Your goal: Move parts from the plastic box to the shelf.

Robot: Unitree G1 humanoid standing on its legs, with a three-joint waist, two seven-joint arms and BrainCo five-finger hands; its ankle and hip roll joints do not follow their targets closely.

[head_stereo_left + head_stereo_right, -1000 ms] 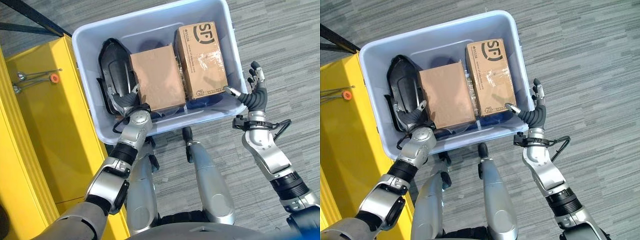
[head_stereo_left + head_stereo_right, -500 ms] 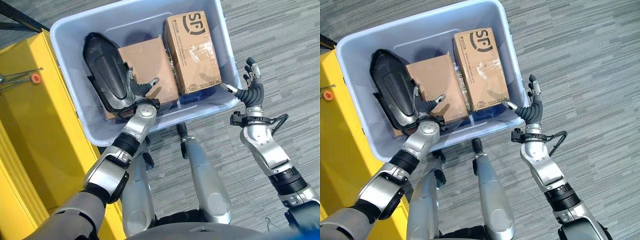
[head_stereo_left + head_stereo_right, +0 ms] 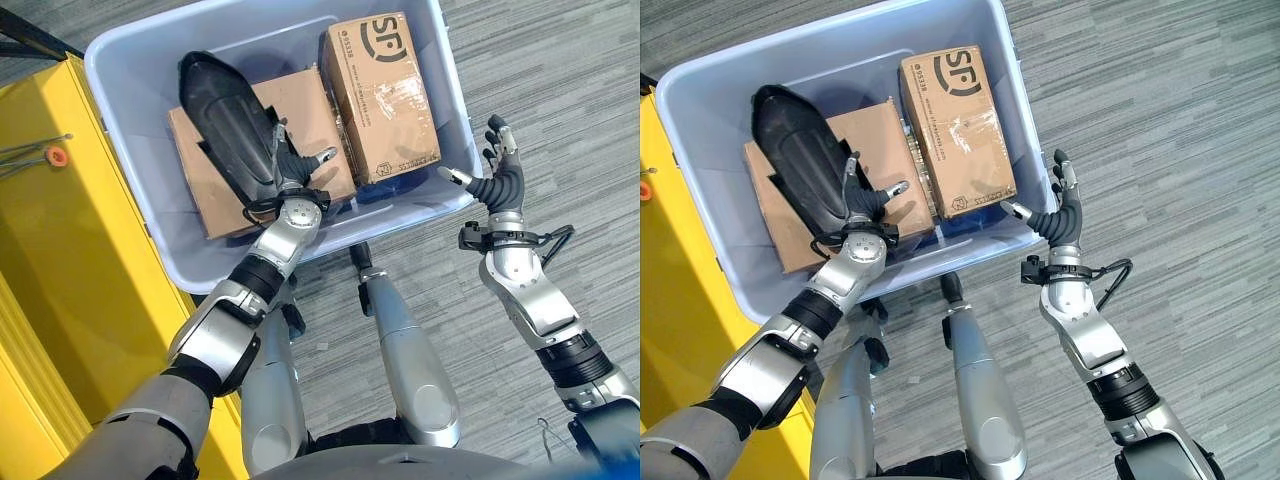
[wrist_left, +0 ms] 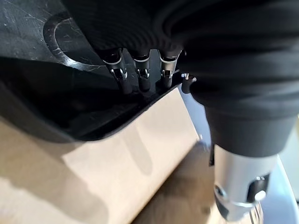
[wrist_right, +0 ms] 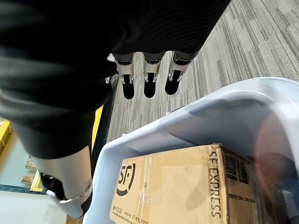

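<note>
Black molded part [image 3: 228, 125] sits inside plastic box [image 3: 680, 90], lying tilted across top of plain cardboard box [image 3: 215, 195] at box's left half. Left hand [image 3: 290, 172] is on the part's near-right edge w/ fingers straight at its rim and thumb sticking out over the cardboard; in left wrist view the fingers [image 4: 140, 77] reach the dark edge, cardboard just beneath. Grip looks open at the part.

Taped printed carton [image 3: 958, 125] lies in box's right half, beside the plain cardboard, long side running toward box's far wall. Strip of darker stuff shows between cartons and near wall; can't tell what.

Right hand [image 3: 497, 180] is outside the box, just off its near-right corner, palm facing box wall, fingers straight and spread, thumb pointing at the rim; holds nothing, no clear contact w/ wall.

Yellow shelf [image 3: 60, 270] stands along box's left side. Small orange-tipped metal pieces [image 3: 45, 155] rest on it. Grey striped carpet [image 3: 1160, 130] around box's right and near sides.
</note>
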